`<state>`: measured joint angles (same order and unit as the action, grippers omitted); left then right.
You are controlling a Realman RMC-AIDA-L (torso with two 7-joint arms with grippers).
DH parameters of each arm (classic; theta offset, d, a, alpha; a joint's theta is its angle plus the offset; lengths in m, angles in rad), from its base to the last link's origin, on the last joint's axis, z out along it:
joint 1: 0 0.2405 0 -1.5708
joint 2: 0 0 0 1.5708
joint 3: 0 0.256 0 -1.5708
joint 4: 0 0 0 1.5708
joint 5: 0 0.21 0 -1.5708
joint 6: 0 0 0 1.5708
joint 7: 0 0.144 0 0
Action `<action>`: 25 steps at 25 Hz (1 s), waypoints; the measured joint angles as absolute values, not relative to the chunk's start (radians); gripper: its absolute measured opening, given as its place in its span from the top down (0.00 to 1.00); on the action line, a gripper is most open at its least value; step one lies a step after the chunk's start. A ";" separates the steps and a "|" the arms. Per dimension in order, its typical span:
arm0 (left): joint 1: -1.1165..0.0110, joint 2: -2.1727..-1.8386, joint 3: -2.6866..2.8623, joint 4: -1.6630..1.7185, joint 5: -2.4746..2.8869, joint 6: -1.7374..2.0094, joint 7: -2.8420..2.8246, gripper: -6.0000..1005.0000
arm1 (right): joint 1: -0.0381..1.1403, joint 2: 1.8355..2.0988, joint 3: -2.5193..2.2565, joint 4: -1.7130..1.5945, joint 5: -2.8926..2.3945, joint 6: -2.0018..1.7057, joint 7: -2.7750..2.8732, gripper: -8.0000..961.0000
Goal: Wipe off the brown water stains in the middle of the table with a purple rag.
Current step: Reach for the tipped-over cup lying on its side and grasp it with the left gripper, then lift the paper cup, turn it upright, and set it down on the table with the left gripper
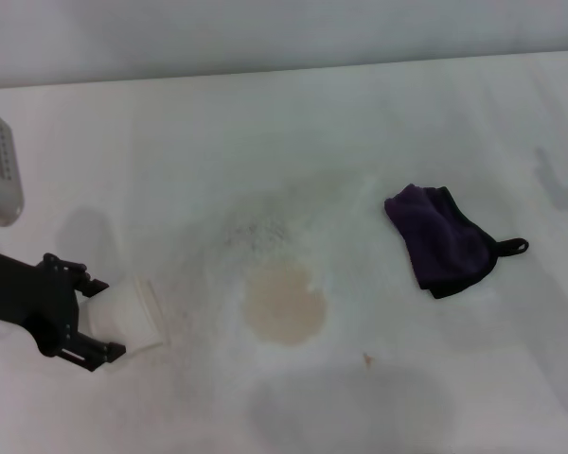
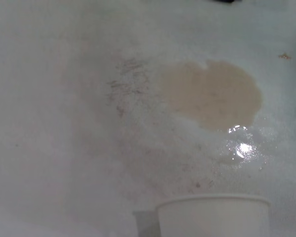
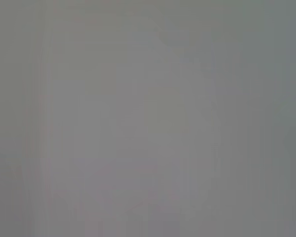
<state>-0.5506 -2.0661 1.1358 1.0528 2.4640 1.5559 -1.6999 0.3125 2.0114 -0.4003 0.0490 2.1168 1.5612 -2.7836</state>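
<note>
The brown water stains (image 1: 284, 303) form a pale tan blotch in the middle of the white table (image 1: 265, 123); they also show in the left wrist view (image 2: 212, 94). The purple rag (image 1: 442, 238) lies crumpled to the right of the blotch, its black loop pointing right, with no gripper on it. My left gripper (image 1: 109, 319) is at the left, open around a white paper cup (image 1: 133, 315) tipped toward the stain; the cup's rim shows in the left wrist view (image 2: 212, 215). My right gripper is out of view.
A tiny brown speck (image 1: 366, 357) lies just right of the stain. A glossy clear wet patch (image 2: 241, 148) sits between cup and stain. Faint scuff marks (image 2: 130, 89) lie beside the stain. The right wrist view shows only plain grey.
</note>
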 joint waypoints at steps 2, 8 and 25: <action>-0.554 -2.068 1.136 1.031 2.464 1.541 -1.688 0.12 | 0.313 2.011 -0.400 0.045 2.117 1.559 -2.783 0.15; -0.566 -2.070 1.137 0.979 2.460 1.505 -1.667 0.12 | 0.313 2.011 -0.400 0.042 2.117 1.554 -2.783 0.15; -0.540 -2.076 1.132 0.972 2.334 1.461 -1.592 0.23 | 0.304 2.011 -0.405 0.039 2.110 1.557 -2.783 0.15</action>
